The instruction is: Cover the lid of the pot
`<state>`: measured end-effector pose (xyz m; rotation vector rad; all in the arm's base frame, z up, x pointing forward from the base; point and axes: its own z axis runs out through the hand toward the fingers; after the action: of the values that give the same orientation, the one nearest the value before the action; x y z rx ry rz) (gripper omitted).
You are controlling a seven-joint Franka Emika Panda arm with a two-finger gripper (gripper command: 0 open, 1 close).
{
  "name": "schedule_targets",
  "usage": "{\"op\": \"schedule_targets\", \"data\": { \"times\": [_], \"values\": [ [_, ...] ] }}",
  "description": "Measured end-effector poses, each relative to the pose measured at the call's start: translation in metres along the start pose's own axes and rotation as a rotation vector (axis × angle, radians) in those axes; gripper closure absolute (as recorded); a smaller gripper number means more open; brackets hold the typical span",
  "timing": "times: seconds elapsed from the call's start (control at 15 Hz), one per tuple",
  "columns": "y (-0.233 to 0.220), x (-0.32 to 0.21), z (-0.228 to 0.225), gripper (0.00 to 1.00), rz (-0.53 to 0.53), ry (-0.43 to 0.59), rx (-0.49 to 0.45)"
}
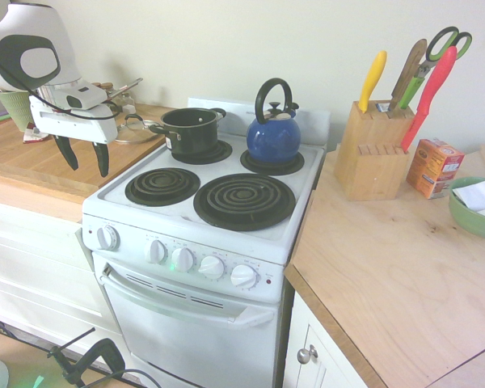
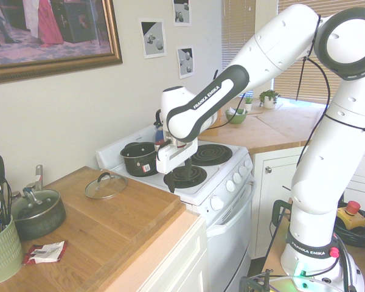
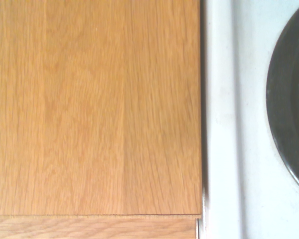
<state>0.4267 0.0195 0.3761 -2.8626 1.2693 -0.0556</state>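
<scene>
Appears to be at the approach step, with the lid point(image 2: 112, 188) not yet grasped. Seen from the stove's front, lying on the wooden counter point(image 2: 129, 214) to the left of the stove point(image 1: 113, 194), near the uncovered pot point(image 1: 191, 136) on the far-left burner. Hanging over the counter's near side, the gripper point(image 1: 89, 171) with fingers spread and nothing between them. Next, probably needs to move farther back, line up over the lid's dark handle point(image 2: 103, 176), descend and pinch it, then lift clear of the pot's rim before carrying right and lowering level.
</scene>
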Motion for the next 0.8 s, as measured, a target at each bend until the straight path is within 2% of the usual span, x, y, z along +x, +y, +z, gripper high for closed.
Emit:
{"op": "schedule_targets", "data": {
  "times": [0.33, 0.8],
  "values": [
    [-0.02, -0.01, -0.008, 0.0, 0.027, 0.022, 0.012],
    [-0.132, 0.008, -0.032, 0.0, 0.241, 0.072, 0.098]
  ]
}}
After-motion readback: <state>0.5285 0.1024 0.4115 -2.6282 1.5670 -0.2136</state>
